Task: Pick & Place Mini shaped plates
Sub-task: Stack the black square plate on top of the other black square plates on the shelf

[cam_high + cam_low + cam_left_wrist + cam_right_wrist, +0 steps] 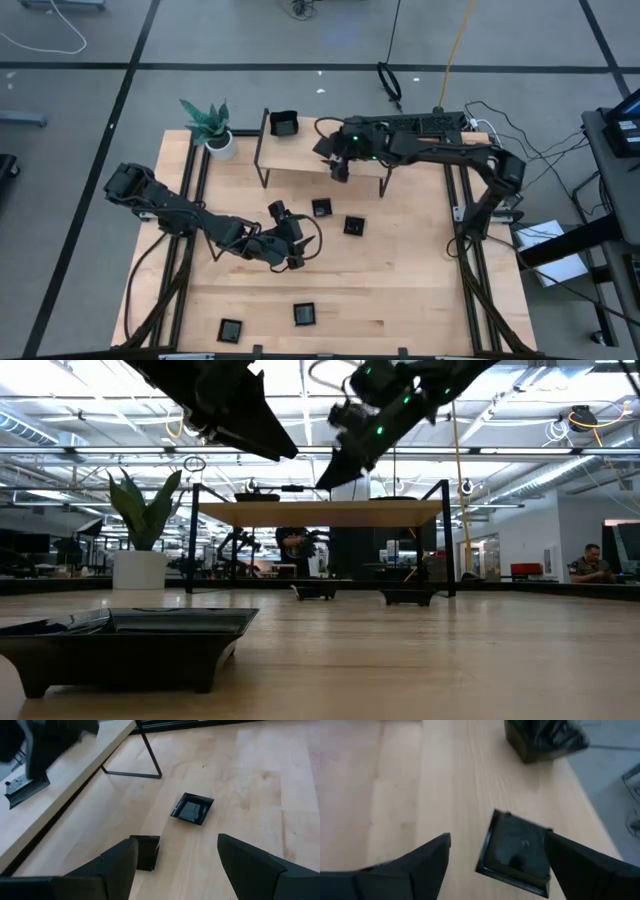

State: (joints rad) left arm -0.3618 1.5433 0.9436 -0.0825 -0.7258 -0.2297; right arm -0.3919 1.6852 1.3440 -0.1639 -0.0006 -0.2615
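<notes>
- Your right gripper hangs over the front edge of the raised wooden shelf at the back of the table. Its fingers are spread apart and hold nothing.
- In the right wrist view a square black plate lies on the wood between those spread fingers, not touched by them.
- Another black plate sits on the shelf's back left part, near the potted plant.
- Your left gripper hovers above the middle of the table, fingers released and empty.
- Two plates lie on the table just in front of the shelf: one close beyond your left gripper, one just to its right. In the left wrist view the nearer plate shows beside one finger, the farther plate ahead.
- Two more plates rest near the table's front edge, well apart from both grippers.
- In the low view a plate fills the near left corner.
</notes>
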